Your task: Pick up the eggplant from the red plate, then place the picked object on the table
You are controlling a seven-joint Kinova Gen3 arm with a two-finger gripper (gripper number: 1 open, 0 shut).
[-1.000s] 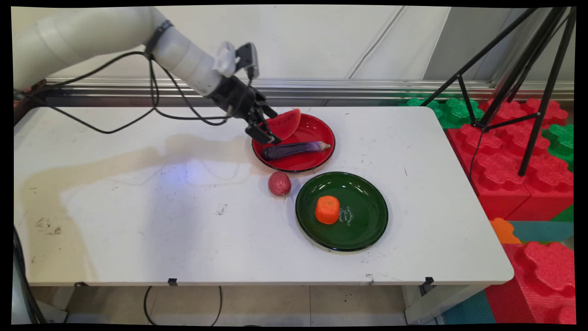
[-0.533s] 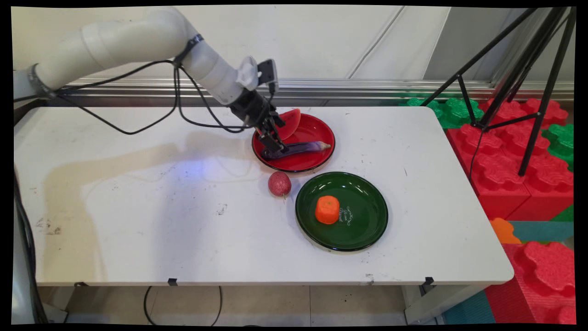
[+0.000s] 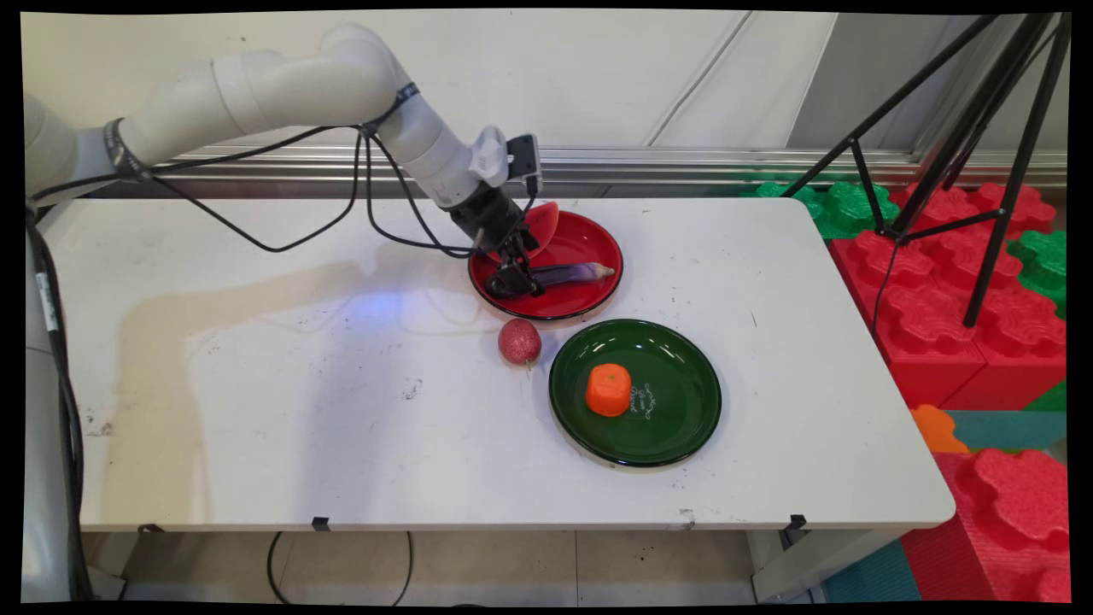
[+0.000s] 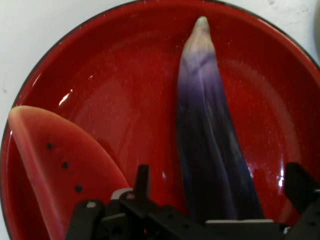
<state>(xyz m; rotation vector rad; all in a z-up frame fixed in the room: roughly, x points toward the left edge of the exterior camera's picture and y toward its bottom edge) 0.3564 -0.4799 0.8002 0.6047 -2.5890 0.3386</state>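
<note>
Down inside the red plate, the end effector stands open, its fingers either side of the purple eggplant's thick end, gripping nothing. A watermelon slice lies beside it on that plate.

Fingers at eggplant (red plate), w/ watermelon slice behind.

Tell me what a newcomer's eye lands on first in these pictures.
The pincer, open, reaching down into the red plate at the table's far side, its fingers on either side of the eggplant's thick end, with a watermelon slice leaning on the plate's rim beside it. Nearer the camera sits a green plate holding an orange piece, and a small red fruit lies on the table between the two plates.
</note>
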